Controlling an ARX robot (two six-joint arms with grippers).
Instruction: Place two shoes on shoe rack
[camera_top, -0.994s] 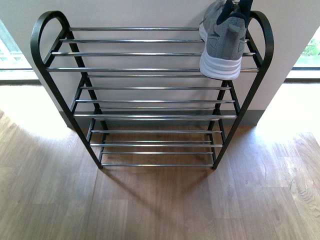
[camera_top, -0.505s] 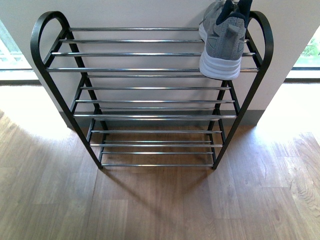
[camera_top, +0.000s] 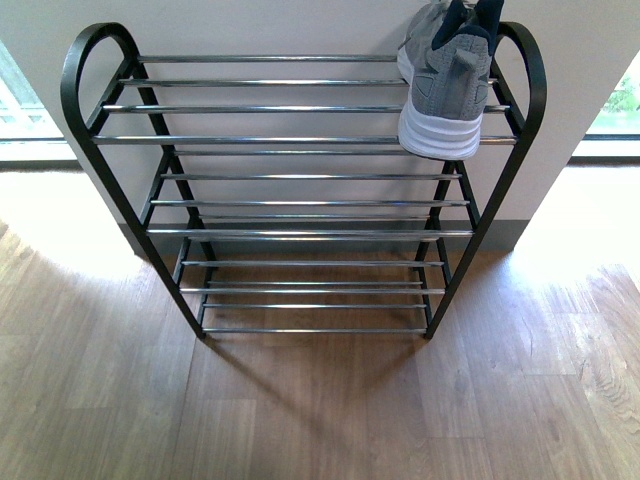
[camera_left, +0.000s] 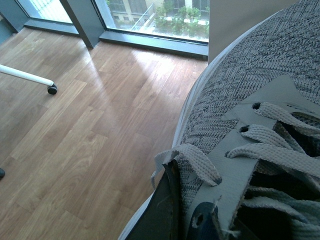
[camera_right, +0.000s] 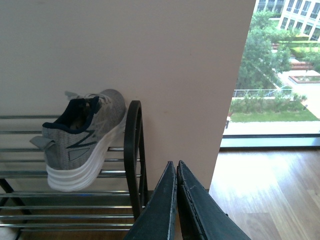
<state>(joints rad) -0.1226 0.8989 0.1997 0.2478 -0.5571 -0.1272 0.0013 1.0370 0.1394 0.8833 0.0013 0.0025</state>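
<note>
**Premises.** Wood floor (camera_top: 310, 400), with a pale wall (camera_top: 280, 25) behind. The shoe rack (camera_top: 270, 139) stands against that wall in the middle of the front view. Its chrome rods run from 9 to 3 o'clock.

**Progress.** Judged half done. One shoe is racked; the other is on no tier in any view.

**Racked shoe** (camera_top: 445, 95). It sits on the top tier at the 3 o'clock end, just beside the right arch of the frame, at about 1 o'clock in the front view. It is upright on its sole. The long axis crosses the rods from 6 to 12 o'clock, toe to the wall and heel to the room. The white heel overhangs the front rod.

**Second shoe** (camera_left: 240, 120). Seen only by the left wrist camera, close up, raised above the wood floor with a window beyond. The toe points away from the wrist. Where it is relative to the rack cannot be told.

**Left jaws.** Closed on the second shoe at its laced upper. One dark finger (camera_left: 167, 210) lies against the outside by the nearest laces. The other finger is not clearly made out.

**Right jaws.** Pressed fully together and holding nothing. They point nearly level toward the wall, well back from the rack and the racked shoe, out of the front view.

**Outstanding, in my judgement.** Carry the second shoe to bare rods beside its mate, set it toe to the wall, and release it.
</note>
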